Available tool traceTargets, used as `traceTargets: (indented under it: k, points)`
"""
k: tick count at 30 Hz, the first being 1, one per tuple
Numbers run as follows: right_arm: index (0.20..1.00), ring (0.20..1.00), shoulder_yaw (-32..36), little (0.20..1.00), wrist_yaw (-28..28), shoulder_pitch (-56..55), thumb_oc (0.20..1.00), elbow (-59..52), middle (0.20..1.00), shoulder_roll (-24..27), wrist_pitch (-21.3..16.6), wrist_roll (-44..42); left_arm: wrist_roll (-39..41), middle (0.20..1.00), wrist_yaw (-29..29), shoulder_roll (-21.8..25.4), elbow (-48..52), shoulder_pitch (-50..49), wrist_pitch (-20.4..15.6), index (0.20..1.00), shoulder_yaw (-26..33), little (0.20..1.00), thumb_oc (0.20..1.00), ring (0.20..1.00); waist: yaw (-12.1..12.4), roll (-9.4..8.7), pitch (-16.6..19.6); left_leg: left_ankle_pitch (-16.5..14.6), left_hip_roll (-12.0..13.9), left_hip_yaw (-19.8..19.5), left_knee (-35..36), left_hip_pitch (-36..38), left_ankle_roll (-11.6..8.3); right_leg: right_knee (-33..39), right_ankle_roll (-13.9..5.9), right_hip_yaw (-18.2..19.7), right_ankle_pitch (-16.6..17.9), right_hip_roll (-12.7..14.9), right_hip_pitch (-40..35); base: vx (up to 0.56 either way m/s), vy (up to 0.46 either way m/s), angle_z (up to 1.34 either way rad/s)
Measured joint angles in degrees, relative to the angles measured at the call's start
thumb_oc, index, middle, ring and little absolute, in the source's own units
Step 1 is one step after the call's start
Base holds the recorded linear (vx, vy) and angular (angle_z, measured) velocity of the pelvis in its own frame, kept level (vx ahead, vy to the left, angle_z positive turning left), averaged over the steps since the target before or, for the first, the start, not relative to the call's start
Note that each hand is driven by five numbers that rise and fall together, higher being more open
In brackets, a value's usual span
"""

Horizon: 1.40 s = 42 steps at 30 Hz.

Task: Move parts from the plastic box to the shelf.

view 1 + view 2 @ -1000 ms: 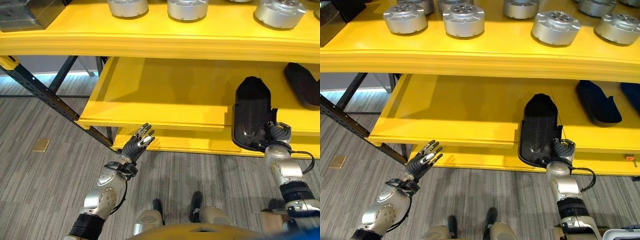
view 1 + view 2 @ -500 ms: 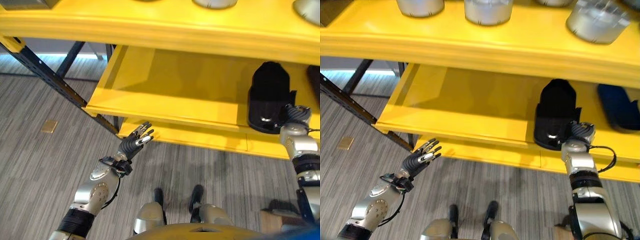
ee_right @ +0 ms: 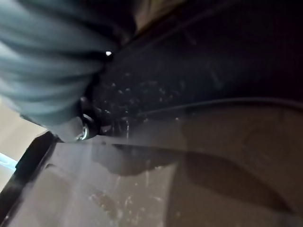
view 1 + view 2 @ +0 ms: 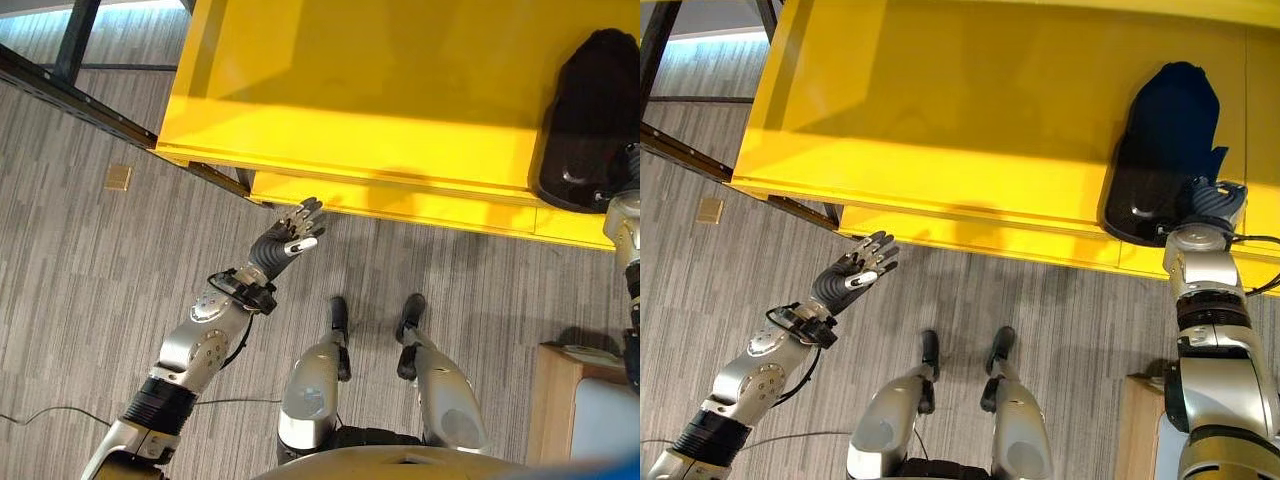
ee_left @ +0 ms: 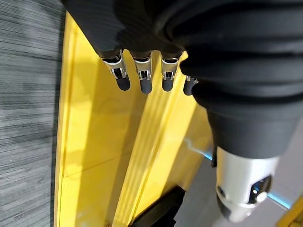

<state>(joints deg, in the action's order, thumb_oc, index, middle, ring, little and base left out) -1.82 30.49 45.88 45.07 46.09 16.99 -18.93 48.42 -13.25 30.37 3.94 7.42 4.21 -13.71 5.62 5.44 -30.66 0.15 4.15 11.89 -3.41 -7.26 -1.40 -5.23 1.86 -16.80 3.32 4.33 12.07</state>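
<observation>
Our right hand sits at the near end of the black moulded part, which lies on the yellow shelf by its front edge, toward the right. The fingers are curled on the part, not slack; the right wrist view is dark and close. Our left hand hovers over the floor just off the shelf's front edge, fingers straight and spread, holding nothing.

Risk, as we judge it: the part's near end reaches the front lip, so pulling the hand back while fingers catch could drag it off the shelf.

Shelf surface is smooth, glossy yellow, bare left of the part. Grey striped carpet floor below, with a small brass floor plate; dark steel rack brace at left; a wooden box corner lower right.
</observation>
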Motion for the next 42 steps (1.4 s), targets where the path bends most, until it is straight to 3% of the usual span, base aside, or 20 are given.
traceTargets:
  k: [6, 15, 24, 25, 26, 32, 36, 41, 42]
  points:
    - [0.200, 0.200, -3.5, 0.200, -0.7, 5.9, 0.200, 1.7, 0.200, 2.9, -0.1, 1.2, 1.2, 1.000, 1.1, 1.3, 2.1, -0.6, -0.9, 1.000, -0.5, 1.000, 1.000, 1.000, 0.0, 0.26, -0.9, 0.7, -1.1, -0.1, -2.0, -4.1, 0.84, -6.0, -0.23, 0.3, -1.5, 2.3, 6.0, -0.06, -0.034, 0.04]
    - [0.200, 0.200, -6.7, 0.200, -1.1, 8.5, 0.200, 2.0, 0.200, 4.0, 0.4, 6.4, 1.8, 1.000, 1.1, 2.2, 2.6, -2.7, -1.1, 1.000, -1.0, 1.000, 1.000, 1.000, 0.8, 0.30, -1.0, 0.7, -0.8, -0.7, -3.8, -6.2, 0.89, -7.7, -0.12, 0.3, -1.7, 2.4, 7.5, 0.01, -0.066, 0.03]
    - [0.200, 0.200, -10.1, 0.200, -1.1, 15.2, 0.200, 6.0, 0.200, 7.5, 3.4, 8.5, 1.7, 1.000, -0.2, 4.5, 4.4, -4.4, -1.1, 1.000, -0.7, 1.000, 1.000, 1.000, 1.8, 0.25, -1.0, -1.7, 0.9, -3.1, -11.2, -11.6, -0.51, -14.4, 1.79, -1.2, -5.6, 2.4, 11.7, 0.04, -0.129, 0.08]
    - [0.507, 0.507, -10.1, 0.507, -0.6, 15.2, 0.507, 6.1, 0.507, 7.7, 3.6, 7.3, 1.7, 1.000, -0.2, 4.5, 4.4, -4.3, -1.1, 1.000, -0.7, 1.000, 1.000, 1.000, 1.5, 0.28, -1.0, -1.7, 0.9, -3.0, -11.4, -11.6, -0.54, -15.3, 2.01, -1.1, -6.0, 2.6, 12.1, 0.03, -0.046, -0.03]
    - [1.000, 1.000, -10.0, 1.000, -0.3, 15.2, 1.000, 6.9, 1.000, 7.7, 3.8, 6.4, 1.7, 1.000, -0.2, 4.6, 4.4, -4.3, -1.1, 1.000, -0.7, 1.000, 1.000, 1.000, 1.5, 0.33, -0.9, -1.7, 1.0, -3.0, -11.7, -11.6, -0.57, -15.7, 2.13, -1.0, -6.2, 2.6, 12.2, 0.00, 0.000, 0.00]
    - [1.000, 1.000, -10.1, 1.000, -0.3, 17.2, 1.000, 9.4, 1.000, 7.8, 5.0, 2.1, 1.7, 1.000, -0.6, 4.6, 4.4, -4.1, -1.0, 1.000, 0.1, 1.000, 1.000, 1.000, 1.6, 1.15, -0.9, -1.6, 0.6, -2.1, -11.7, -10.9, -0.45, -17.1, 2.30, 0.1, -6.4, 3.3, 12.6, -0.01, 0.030, -0.04]
    - [1.000, 1.000, -7.8, 1.000, 3.9, 17.2, 1.000, 9.4, 1.000, 7.8, 4.7, -0.3, 1.7, 1.000, -0.6, 4.6, 4.4, -4.4, -1.0, 1.000, 0.2, 1.000, 1.000, 1.000, 1.5, 1.25, -0.8, -1.3, 0.3, -1.6, -10.8, -10.0, -0.33, -17.2, 2.49, 0.4, -6.2, 3.5, 12.4, -0.03, 0.042, -0.04]
    - [1.000, 1.000, -6.4, 1.000, 8.6, 16.8, 1.000, 3.0, 1.000, 7.7, -0.3, -1.1, 1.8, 1.000, -0.7, 4.5, 4.4, -5.1, -1.2, 1.000, 0.3, 1.000, 1.000, 1.000, 0.7, 1.91, -0.5, 0.0, -0.3, -1.3, -6.8, -5.0, -0.36, -15.3, 2.11, 0.8, -5.9, 3.6, 8.4, -0.02, 0.131, -0.01]
    - [1.000, 1.000, -3.7, 1.000, 9.6, 14.1, 1.000, -4.4, 1.000, 6.7, -2.2, -0.8, 1.9, 1.000, -0.6, 4.1, 4.3, -6.9, -1.3, 1.000, 0.9, 1.000, 1.000, 1.000, 0.1, 2.15, -0.4, 0.7, -0.4, -0.9, -4.7, -2.9, -0.26, -14.1, 1.95, 0.9, -5.4, 3.3, 6.9, 0.02, 0.107, -0.09]
